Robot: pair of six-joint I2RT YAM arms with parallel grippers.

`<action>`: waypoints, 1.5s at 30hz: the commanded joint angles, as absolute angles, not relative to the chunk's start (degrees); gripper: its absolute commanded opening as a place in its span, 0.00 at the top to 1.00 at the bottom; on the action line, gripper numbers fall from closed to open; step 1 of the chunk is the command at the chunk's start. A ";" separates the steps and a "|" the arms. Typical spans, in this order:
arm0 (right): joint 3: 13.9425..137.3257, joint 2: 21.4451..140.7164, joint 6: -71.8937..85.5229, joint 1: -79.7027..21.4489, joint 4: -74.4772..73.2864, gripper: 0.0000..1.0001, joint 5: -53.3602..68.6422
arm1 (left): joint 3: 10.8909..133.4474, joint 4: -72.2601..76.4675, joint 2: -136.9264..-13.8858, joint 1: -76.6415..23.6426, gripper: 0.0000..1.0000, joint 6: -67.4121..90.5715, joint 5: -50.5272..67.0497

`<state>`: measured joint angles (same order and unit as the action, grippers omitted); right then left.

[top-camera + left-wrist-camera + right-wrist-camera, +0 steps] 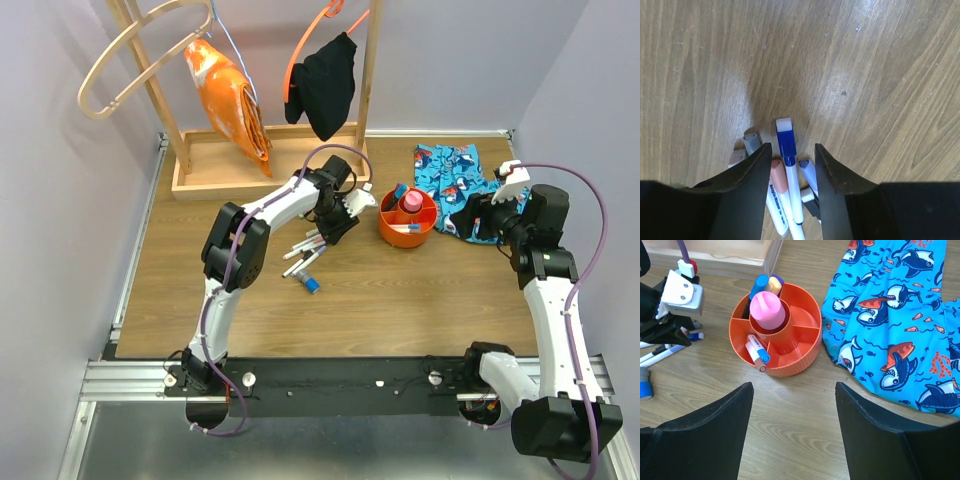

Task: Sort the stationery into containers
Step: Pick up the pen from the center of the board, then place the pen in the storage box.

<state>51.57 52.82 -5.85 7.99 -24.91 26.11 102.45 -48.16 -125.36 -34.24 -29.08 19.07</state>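
A pile of stationery pens and markers (303, 255) lies on the wood table left of the orange tub (385, 228). My left gripper (335, 222) is open, low over the pile's far end. In the left wrist view its jaws (792, 147) straddle a blue-capped white pen (786, 145), a pink-capped marker (778, 182) and a purple-capped pen (807, 170); a grey-capped one (752, 142) lies just outside. The tub (790, 371) holds a pink tube (767, 310) and a few markers. My right gripper (794, 386) is open and empty, near the tub's right side (478, 215).
A blue shark-print cloth (455, 180) lies right of the tub. A wooden rack (215, 170) with hanging orange and black cloths stands at the back. A short, thick grey-and-blue tube (313, 286) lies near the pile's front.
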 commanded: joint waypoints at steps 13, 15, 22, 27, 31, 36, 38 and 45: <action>51.68 53.96 -6.07 8.35 -23.73 0.25 24.35 | 107.14 -51.24 -131.48 -34.45 0.67 -29.00 18.19; 51.68 53.88 -6.33 8.26 -23.82 0.25 24.35 | 108.28 -53.68 -131.31 -34.45 0.79 -29.09 20.02; 51.42 53.53 -6.94 8.26 -24.26 0.25 23.82 | 113.54 -60.81 -123.49 -34.63 0.95 -27.25 33.80; 50.98 53.35 -7.03 8.26 -23.99 0.25 23.99 | 120.85 -56.73 -119.63 -34.63 0.95 -24.00 49.36; 50.89 53.09 -7.56 8.26 -24.17 0.26 23.38 | 106.40 -24.98 -110.77 -34.72 0.93 -16.03 67.03; 51.94 53.35 -9.31 8.26 -26.01 0.26 22.76 | 85.59 42.40 -109.47 -37.61 1.00 9.82 68.72; 52.47 53.70 -9.75 8.26 -27.07 0.26 22.76 | 89.10 47.71 -112.66 -38.67 1.00 17.48 67.68; 55.28 53.70 -10.90 8.26 -30.14 0.26 20.57 | 97.29 54.40 -124.26 -40.34 1.00 15.91 69.43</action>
<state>52.10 53.87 -9.15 7.99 -27.22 23.33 93.14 41.15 -119.37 -40.03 12.14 65.84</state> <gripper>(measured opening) 0.740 0.127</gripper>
